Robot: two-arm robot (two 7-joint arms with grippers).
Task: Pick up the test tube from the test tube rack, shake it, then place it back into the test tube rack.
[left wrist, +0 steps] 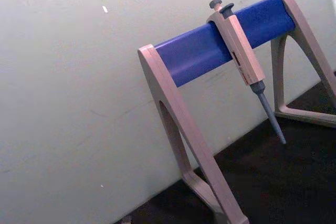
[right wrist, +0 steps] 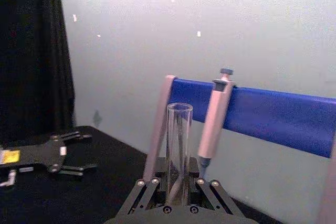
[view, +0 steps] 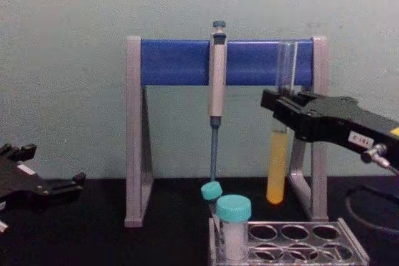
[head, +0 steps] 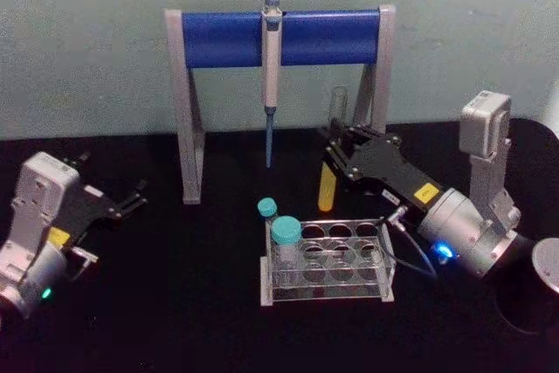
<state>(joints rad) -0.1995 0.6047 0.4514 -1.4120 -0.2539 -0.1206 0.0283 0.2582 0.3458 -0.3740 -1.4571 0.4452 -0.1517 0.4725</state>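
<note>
Low translucent plastic test tube rack sits nearest on the black desk. Just beyond and above it, the right gripper holds the long clear test tube of yellow-orange liquid upright, jaws clamped at mid-length. Left gripper rests parked at the left, jaws apart. Lift looks done; shaking comes next, kept clear of the blue-barred pipette stand behind.

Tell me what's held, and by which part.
Right gripper grips the test tube at its clear middle, above the yellow liquid; left gripper holds nothing.
</note>
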